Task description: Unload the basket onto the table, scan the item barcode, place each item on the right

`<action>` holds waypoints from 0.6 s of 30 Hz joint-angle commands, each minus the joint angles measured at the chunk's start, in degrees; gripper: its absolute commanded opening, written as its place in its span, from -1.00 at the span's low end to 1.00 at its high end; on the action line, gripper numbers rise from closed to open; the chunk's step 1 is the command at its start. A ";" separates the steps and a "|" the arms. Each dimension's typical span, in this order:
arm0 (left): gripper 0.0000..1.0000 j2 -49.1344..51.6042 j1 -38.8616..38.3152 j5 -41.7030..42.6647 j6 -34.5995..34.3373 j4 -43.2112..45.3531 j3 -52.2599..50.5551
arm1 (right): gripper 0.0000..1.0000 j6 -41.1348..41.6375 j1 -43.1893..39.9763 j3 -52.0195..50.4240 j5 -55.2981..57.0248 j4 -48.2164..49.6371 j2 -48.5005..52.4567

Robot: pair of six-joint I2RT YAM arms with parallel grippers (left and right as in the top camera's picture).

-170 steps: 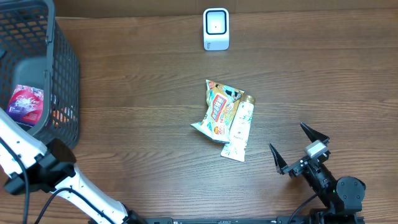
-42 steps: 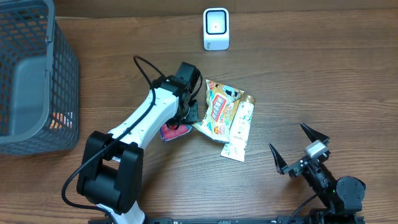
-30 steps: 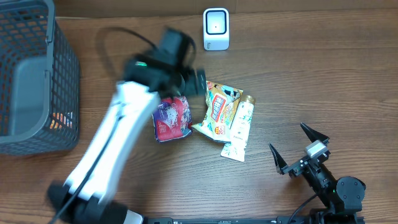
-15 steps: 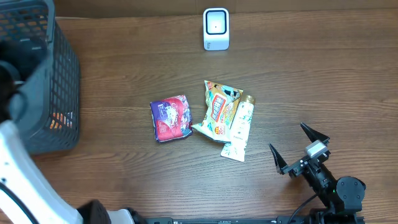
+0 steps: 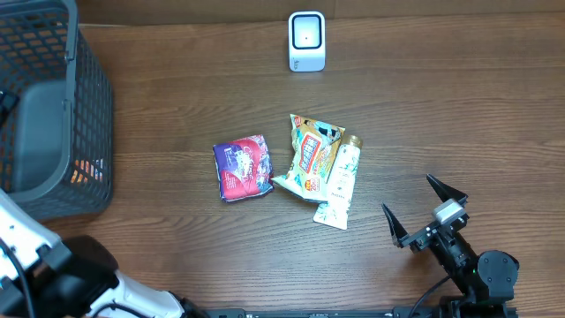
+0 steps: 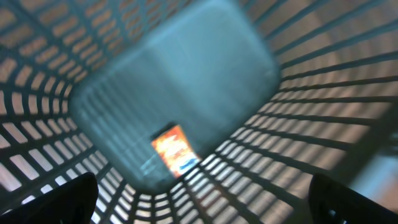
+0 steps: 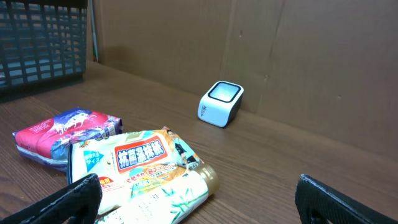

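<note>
Three items lie mid-table: a red and purple packet [image 5: 243, 169], a yellow snack bag [image 5: 309, 155] and a white tube [image 5: 339, 183] leaning against the bag. The white barcode scanner [image 5: 306, 41] stands at the table's far edge. My right gripper [image 5: 409, 196] rests open near the front right, with nothing between its fingers; its wrist view shows the packet [image 7: 62, 134], the bag [image 7: 134, 158], the tube [image 7: 168, 200] and the scanner [image 7: 221, 102] ahead. My left gripper [image 6: 205, 208] hangs open over the inside of the basket [image 6: 323, 93], above an orange item [image 6: 176, 149] on its floor.
The dark mesh basket [image 5: 84, 97] fills the far left of the table. The left arm's lower links [image 5: 40, 256] cross the front left corner. A brown cardboard wall [image 7: 298, 56] backs the table behind the scanner.
The left arm set the red and purple packet down beside the snack bag, let go, and swung back left over the basket. The right arm has not moved.
</note>
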 commanded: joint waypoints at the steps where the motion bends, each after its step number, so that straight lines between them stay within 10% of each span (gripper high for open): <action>1: 1.00 5.27 0.15 -4.61 -4.46 -1.36 0.15 | 1.00 0.46 0.13 -0.61 0.22 0.11 -0.20; 18: 1.00 25.55 -3.28 -13.86 -30.69 -9.16 -1.84 | 1.00 0.46 0.13 -0.61 0.22 0.11 -0.20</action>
